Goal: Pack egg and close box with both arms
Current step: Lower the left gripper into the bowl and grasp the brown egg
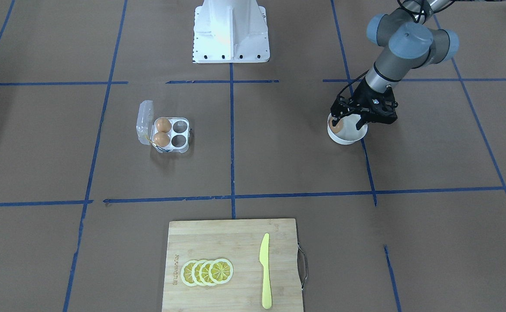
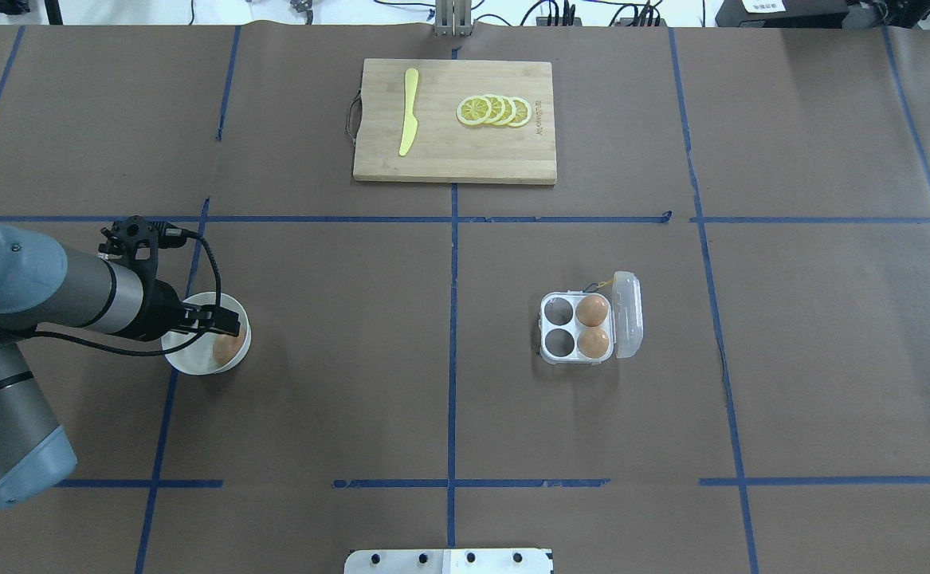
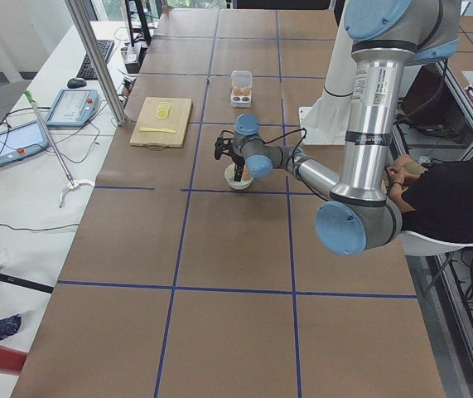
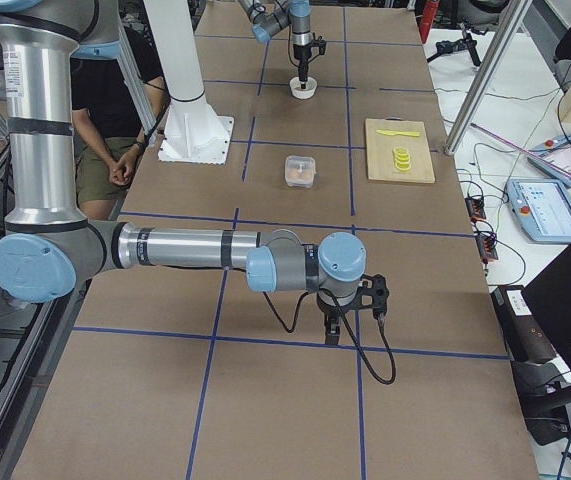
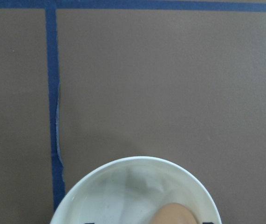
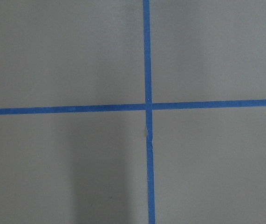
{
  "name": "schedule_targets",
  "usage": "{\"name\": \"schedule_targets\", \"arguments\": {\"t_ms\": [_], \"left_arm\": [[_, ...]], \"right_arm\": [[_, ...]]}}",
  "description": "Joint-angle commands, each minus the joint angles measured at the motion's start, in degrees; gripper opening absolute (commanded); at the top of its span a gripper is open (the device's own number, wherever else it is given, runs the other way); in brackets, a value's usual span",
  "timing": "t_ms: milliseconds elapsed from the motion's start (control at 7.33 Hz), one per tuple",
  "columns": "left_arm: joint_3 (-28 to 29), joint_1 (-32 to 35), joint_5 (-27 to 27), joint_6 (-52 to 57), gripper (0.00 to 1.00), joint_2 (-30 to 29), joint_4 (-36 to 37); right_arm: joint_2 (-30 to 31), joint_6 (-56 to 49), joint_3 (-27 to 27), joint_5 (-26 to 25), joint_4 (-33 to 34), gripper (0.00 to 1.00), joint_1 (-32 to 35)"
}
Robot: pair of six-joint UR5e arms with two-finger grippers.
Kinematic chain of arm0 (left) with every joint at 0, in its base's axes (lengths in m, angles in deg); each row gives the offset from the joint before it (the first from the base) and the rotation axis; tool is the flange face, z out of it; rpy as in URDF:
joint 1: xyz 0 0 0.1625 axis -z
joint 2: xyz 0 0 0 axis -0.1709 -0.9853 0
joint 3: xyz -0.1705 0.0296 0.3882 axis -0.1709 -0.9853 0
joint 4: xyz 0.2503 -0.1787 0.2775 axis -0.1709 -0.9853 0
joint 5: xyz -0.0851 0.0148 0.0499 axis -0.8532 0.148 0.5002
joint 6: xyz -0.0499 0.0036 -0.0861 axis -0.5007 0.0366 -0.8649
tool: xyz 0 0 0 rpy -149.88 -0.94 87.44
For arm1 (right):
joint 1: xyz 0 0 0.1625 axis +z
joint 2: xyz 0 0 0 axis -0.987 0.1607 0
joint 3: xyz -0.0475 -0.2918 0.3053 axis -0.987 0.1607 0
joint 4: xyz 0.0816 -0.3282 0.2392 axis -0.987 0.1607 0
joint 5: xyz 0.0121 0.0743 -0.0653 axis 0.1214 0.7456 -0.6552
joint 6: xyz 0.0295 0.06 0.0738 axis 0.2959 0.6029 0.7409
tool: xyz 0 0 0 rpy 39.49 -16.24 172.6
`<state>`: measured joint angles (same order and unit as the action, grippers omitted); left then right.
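Left gripper (image 1: 348, 123) is down in the white bowl (image 1: 344, 139), fingers spread either side of the egg (image 5: 174, 213), not clamped yet. The egg sits off toward one finger, so I'd centre first, then close softly. Box (image 1: 184, 149) well apart mid-table, lid open, two cells free. Right gripper (image 4: 333, 335) over a tape cross (image 6: 146, 105); can't tell its fingers.

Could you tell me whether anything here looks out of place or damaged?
Nothing stands out. The box sits open with two eggs in cells, a third egg lies in the bowl under the left hand, and lemon slices and knife lie tidy on the board.
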<state>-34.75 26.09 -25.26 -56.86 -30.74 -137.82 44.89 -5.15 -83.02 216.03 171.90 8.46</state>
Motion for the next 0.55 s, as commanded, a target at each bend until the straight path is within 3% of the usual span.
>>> {"name": "schedule_targets", "arguments": {"t_ms": [0,409], "left_arm": [[0.8,-0.8,0.2,0.1,0.82,-0.7,0.0],[1.2,-0.9,0.2,0.1,0.82,-0.5,0.0]], "right_arm": [[0.1,0.0,0.4,0.0,0.0,1.00,0.0],[0.0,0.0,0.2,0.0,0.0,1.00,0.0]]}}
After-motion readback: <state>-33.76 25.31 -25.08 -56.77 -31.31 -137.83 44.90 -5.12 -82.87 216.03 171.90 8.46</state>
